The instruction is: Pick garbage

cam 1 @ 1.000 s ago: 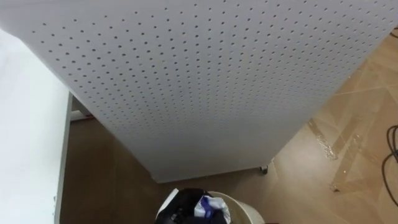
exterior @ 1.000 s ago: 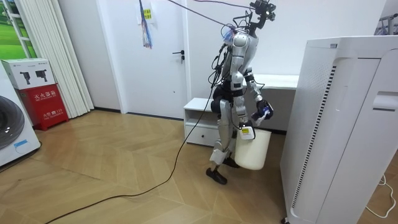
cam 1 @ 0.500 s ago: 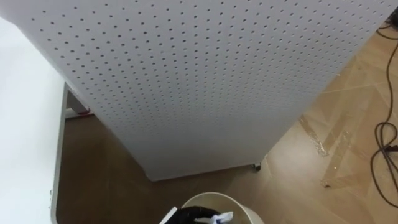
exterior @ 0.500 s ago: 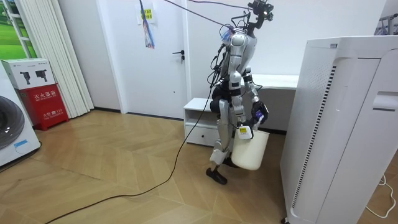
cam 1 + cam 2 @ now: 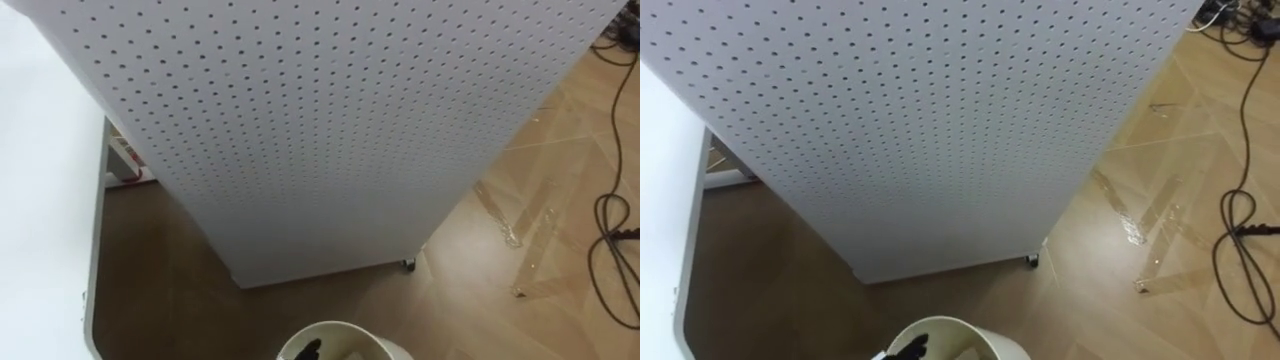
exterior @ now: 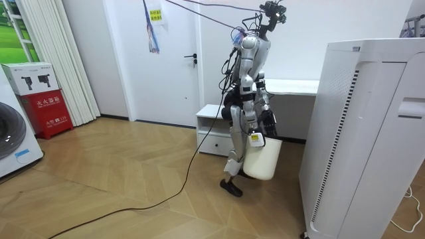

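Note:
A white bin [image 5: 340, 332] shows its rim at the lower edge of the eye views; its inside is mostly cut off. The dark fingers of my left hand [image 5: 908, 348] lie spread over the bin's left rim and hold nothing. In the room view I stand facing the tall white cabinet, with the bin [image 6: 262, 160] hanging tilted off the floor at my thigh. My right hand [image 6: 255, 137] grips the bin's rim on the near side. My left hand [image 6: 269, 122] is just above the bin's mouth.
A big white perforated cabinet [image 5: 330, 130] on castors [image 5: 408, 264] stands close in front of me. A white desk edge [image 5: 45, 220] is at my left. Black cables [image 5: 612, 240] and a strip of clear film [image 5: 515, 235] lie on the wooden floor at the right.
My left hand held a blue-and-white piece of garbage over the bin; its fingers have spread and the piece is gone from the hand. The eye views have shifted to the right.

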